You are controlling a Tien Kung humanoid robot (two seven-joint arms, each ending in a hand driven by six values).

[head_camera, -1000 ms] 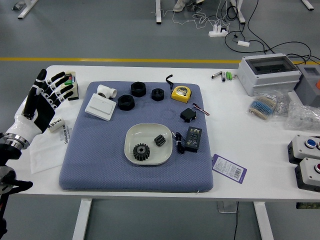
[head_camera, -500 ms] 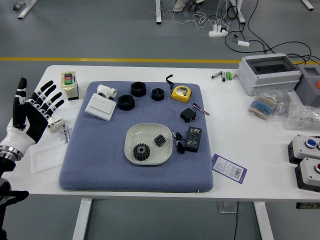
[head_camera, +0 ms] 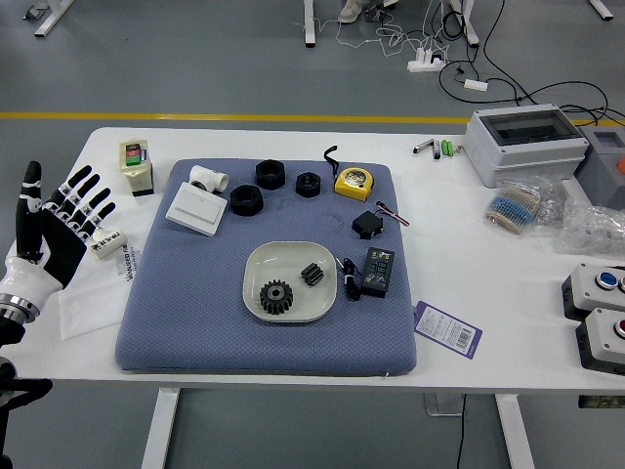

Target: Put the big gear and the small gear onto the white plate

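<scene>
My left hand is at the picture's left edge, above the table's left side, with its fingers spread and nothing held. Well to its right, the white plate lies on the blue-grey mat. On the plate rest both gears: the big gear at lower left and the small gear at upper right, apart from each other. No right hand shows.
Around the plate on the mat are black rings, a white switch panel, a white pipe fitting, a yellow tape measure and a black adapter. Grey boxes stand at right.
My left hand has moved left and slightly down, away from the mat, its fingers still spread. Both gears and the plate have stayed where they were.
</scene>
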